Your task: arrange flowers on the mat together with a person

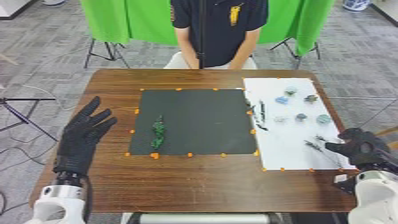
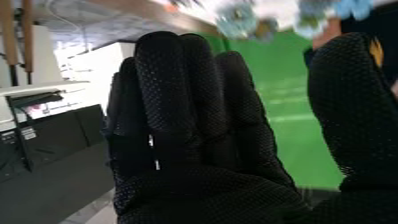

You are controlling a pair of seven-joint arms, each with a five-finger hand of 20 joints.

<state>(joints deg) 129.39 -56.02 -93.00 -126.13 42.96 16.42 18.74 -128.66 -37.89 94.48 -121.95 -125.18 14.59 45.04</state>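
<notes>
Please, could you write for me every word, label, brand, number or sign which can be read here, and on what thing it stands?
Nothing here can be read with certainty.
Pale label on the dark box, right wrist view: too small to read.
Orange marks round the dark mat, head view: I can make out no letters or numbers.

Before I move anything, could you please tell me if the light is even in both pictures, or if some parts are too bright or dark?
Head view: mostly even light, the white sheet brightest, no strong glare on the dark mat; right wrist view: the right hand very dark, pale streaks on the green cloth.
</notes>
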